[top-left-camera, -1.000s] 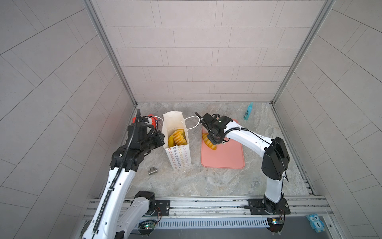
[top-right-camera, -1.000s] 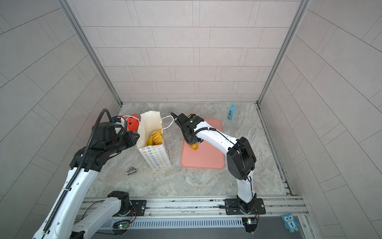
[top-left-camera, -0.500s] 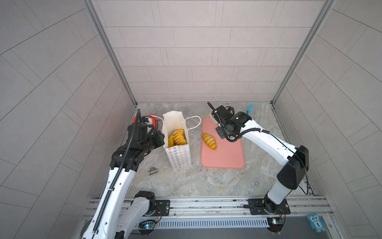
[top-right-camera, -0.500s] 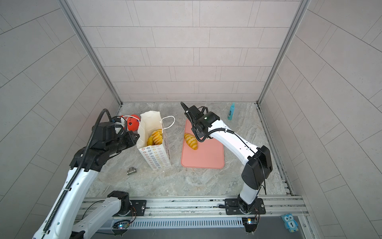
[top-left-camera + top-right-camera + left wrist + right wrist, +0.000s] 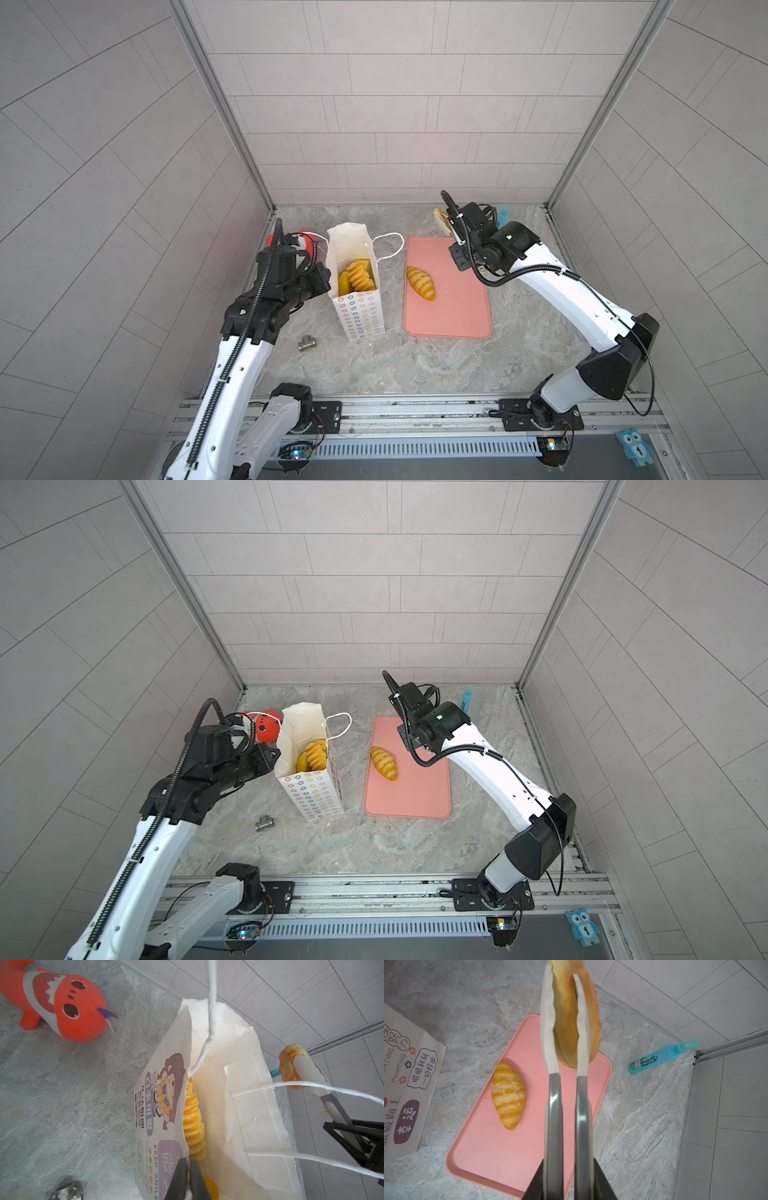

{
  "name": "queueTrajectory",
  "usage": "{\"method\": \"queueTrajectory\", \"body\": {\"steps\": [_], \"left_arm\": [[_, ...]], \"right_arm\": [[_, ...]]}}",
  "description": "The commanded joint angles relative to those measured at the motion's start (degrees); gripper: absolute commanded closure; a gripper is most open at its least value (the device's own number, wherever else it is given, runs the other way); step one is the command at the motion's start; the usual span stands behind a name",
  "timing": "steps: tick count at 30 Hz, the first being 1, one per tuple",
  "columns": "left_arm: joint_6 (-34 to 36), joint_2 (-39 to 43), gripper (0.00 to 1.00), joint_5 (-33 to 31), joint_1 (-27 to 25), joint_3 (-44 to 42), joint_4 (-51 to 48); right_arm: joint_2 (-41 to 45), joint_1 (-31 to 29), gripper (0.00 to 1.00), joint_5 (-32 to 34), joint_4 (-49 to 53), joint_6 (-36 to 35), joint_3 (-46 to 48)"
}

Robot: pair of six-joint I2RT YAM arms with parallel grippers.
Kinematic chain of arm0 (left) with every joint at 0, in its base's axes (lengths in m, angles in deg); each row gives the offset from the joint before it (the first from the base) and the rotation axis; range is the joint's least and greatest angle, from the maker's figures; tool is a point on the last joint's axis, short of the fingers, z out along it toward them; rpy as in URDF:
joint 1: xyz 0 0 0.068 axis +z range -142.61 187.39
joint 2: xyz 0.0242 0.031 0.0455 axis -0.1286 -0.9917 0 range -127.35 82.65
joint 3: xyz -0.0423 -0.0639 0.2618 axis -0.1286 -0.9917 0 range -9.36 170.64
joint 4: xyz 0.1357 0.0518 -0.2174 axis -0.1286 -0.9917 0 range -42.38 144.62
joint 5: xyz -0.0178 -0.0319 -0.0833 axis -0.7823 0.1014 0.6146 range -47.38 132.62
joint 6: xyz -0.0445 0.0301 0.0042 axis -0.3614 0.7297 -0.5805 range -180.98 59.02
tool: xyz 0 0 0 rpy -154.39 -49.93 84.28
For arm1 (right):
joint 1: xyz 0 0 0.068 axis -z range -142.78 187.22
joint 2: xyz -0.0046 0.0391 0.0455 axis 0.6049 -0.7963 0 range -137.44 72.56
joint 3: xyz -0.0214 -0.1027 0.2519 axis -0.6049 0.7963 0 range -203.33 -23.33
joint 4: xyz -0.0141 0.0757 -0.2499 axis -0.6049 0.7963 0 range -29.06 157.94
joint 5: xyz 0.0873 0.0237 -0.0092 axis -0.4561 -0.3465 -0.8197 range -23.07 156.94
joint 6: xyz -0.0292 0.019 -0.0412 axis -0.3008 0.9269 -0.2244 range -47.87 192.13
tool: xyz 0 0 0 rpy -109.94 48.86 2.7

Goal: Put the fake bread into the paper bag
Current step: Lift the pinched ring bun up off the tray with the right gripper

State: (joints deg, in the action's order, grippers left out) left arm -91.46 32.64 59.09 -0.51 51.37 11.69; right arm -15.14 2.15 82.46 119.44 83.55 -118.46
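Both clamped: left claw (image 5: 188, 1163) pinches paper bag (image 5: 249, 1115) rim; right claw (image 5: 562, 972) grips bread (image 5: 566, 1022), top cropped.

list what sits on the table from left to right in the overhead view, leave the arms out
metal fitting → paper bag → pink tray → blue bottle

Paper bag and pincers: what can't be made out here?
- Top views: paper bag walls hide all but the upper rolls; count unknown.
- Left wrist view: left pincer and metal fitting cut off by the frame edge.
- Right wrist view: far end of the held bread cut off by the edge.
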Motion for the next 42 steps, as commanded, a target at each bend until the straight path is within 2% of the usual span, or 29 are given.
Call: {"method": "queueTrajectory", "body": {"steps": [1,30,42], "left_arm": [[0.4,0.3,0.91,-0.4,0.1,0.6,-0.2],[0.2,0.1,0.91,-0.4,0.0,0.2,0.2],[0.2,0.2,0.91,-0.3,0.1,0.1,0.3]], "right_arm": [[2.8,0.3,0.71,1.4,-0.8,1.0,-2.0],[11.6,1.5,0.7,-4.7,-4.5,2.6,-5.6],[14.5,1.5,0.7,-9.6,-7.8,2.7,-5.9]]}}
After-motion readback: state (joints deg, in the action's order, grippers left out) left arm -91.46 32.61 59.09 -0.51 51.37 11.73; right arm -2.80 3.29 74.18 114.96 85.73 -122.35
